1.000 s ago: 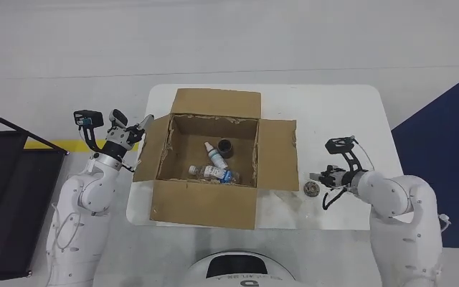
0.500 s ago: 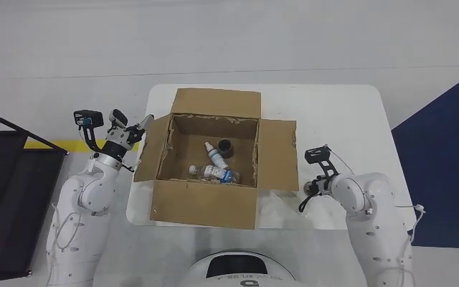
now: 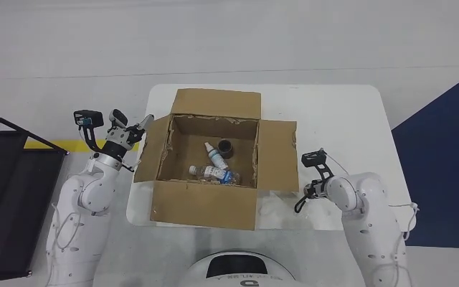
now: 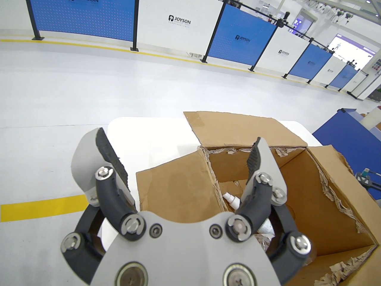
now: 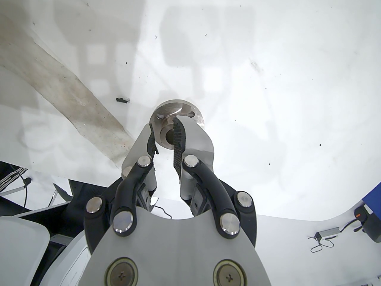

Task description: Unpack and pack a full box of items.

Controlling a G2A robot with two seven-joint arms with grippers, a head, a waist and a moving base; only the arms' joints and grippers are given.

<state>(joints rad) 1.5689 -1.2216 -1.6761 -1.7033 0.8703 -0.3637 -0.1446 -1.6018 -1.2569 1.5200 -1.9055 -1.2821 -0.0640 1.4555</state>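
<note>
One white table (image 3: 337,115) bears an open box (image 3: 208,204) with a clear bottle (image 3: 208,172), a dropper bottle (image 3: 212,153) and a black ring (image 3: 226,148) inside. Left gripper (image 4: 180,144) hangs spread beside the box; right gripper (image 5: 165,127) is closing over a metal disc (image 5: 171,109) on the tabletop, so unpacking looks barely begun.

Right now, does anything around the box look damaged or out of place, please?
The cardboard box has torn, ragged inner edges, and a brownish smear streaks the table near the right claw, which is closing over a metal ring.
</note>
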